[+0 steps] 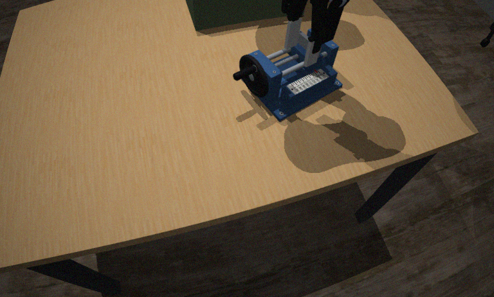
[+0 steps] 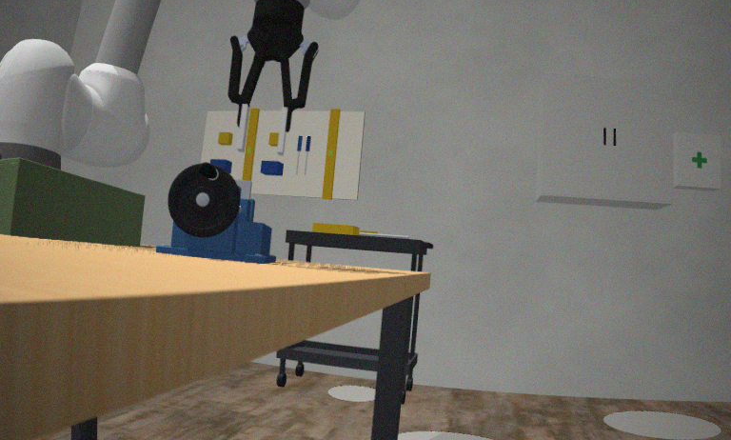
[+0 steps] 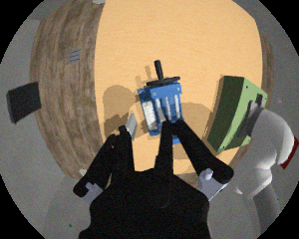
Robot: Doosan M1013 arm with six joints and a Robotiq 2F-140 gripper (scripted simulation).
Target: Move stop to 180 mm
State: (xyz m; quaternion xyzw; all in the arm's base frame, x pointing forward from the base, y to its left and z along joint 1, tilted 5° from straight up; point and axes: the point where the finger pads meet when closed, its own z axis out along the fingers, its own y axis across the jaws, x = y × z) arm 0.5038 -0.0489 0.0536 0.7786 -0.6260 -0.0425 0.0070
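The handwheel [image 1: 256, 75] [image 2: 203, 199] [image 3: 162, 81] stands upright on one end of the blue fixture [image 1: 309, 97] [image 2: 218, 240] [image 3: 160, 91], below and to one side of the gripper [image 1: 302, 42] [image 2: 262, 141] [image 3: 149, 125]. Its axle runs level, along the fixture's long axis; its crank handle [image 1: 244, 72] [image 2: 208, 171] [image 3: 158, 70] points outward, away from the fixture. The gripper's fingers stand apart, holding nothing, pointing down above the fixture. Farther off, beside them, lies the green block [image 1: 237, 13] [image 2: 75, 209] [image 3: 229, 112].

My gripper [image 1: 300, 48] [image 2: 262, 144] [image 3: 147, 116] was cut off by the top edge of the top view. The figures on the scale [image 1: 307, 81] [image 3: 149, 116] were too small for me to read. In the wrist view, my own black fingers hid part of the blue fixture [image 1: 269, 70] [image 2: 253, 238] [image 3: 161, 92].
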